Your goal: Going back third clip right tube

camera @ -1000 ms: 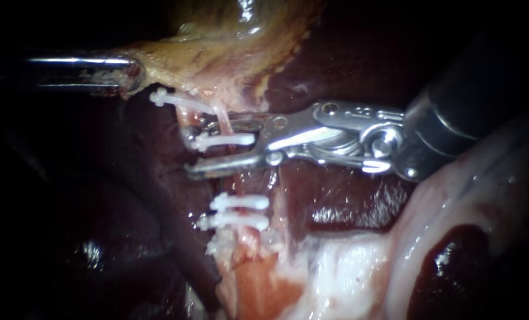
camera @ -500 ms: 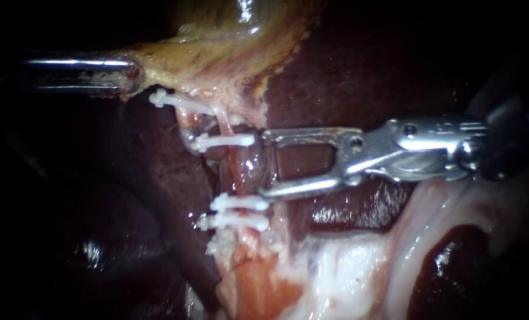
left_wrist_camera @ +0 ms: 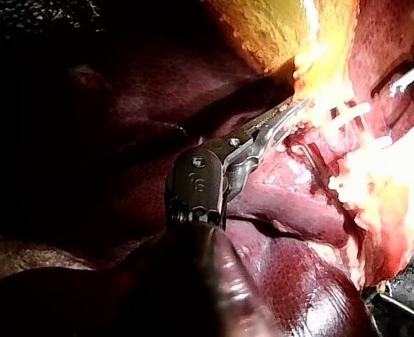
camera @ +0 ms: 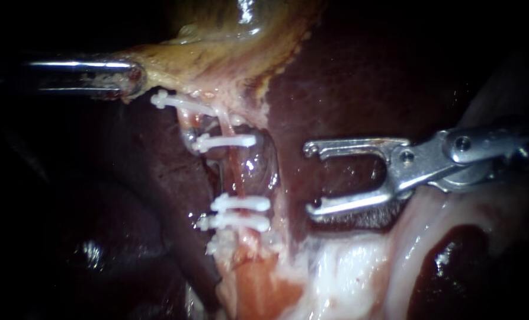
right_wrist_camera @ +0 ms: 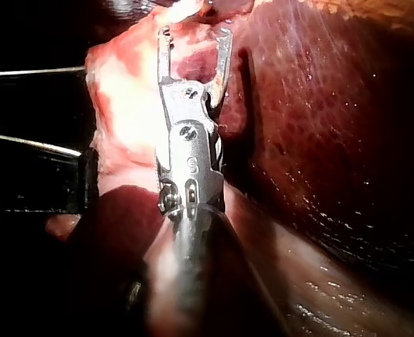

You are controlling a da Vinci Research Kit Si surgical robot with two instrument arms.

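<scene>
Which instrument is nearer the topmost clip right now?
Left. The left instrument, gripping the gallbladder, sits just beside the topmost clip; the right instrument, open, lies apart over the liver.

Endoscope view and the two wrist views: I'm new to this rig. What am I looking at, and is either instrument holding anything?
Two thin robot instruments work on a pig's liver. The endoscope view looks closely at the tissue; each wrist view looks along its own instrument. The left instrument, entering from the left, has its jaws shut on the gallbladder. The right instrument hangs beside the tube, jaws open and empty. Several white clips sit across it.
</scene>
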